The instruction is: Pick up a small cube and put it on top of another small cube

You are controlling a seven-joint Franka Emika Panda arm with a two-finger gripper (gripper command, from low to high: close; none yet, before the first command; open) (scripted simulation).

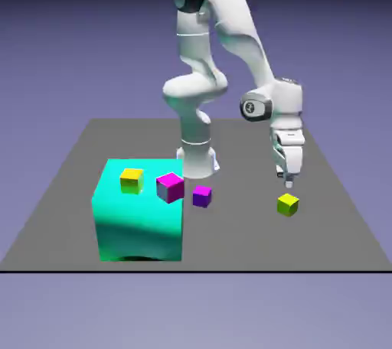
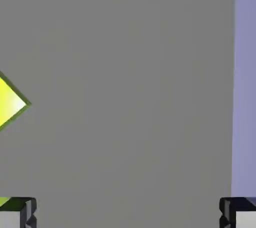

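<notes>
hand view shows the lime-yellow cube [image 2: 9, 103] off at the left edge, not between the spread-wide gripper [image 2: 128, 213] fingertips, so a straight descent onto the grey table [image 1: 230, 233] would likely miss or knock it farther from the golden-yellow cube [image 1: 132, 180] atop the teal block [image 1: 138, 221].

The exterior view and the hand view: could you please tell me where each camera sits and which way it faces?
Exterior view: fixed, across the table and above, facing the arm; shows the teal block, the golden-yellow cube on it, and the gripper.
Hand view: on the hand, looking down at the table; of the arm, only the open fingers show.
Shared: the lime-yellow cube, partly cut off at the hand view's left edge.
</notes>
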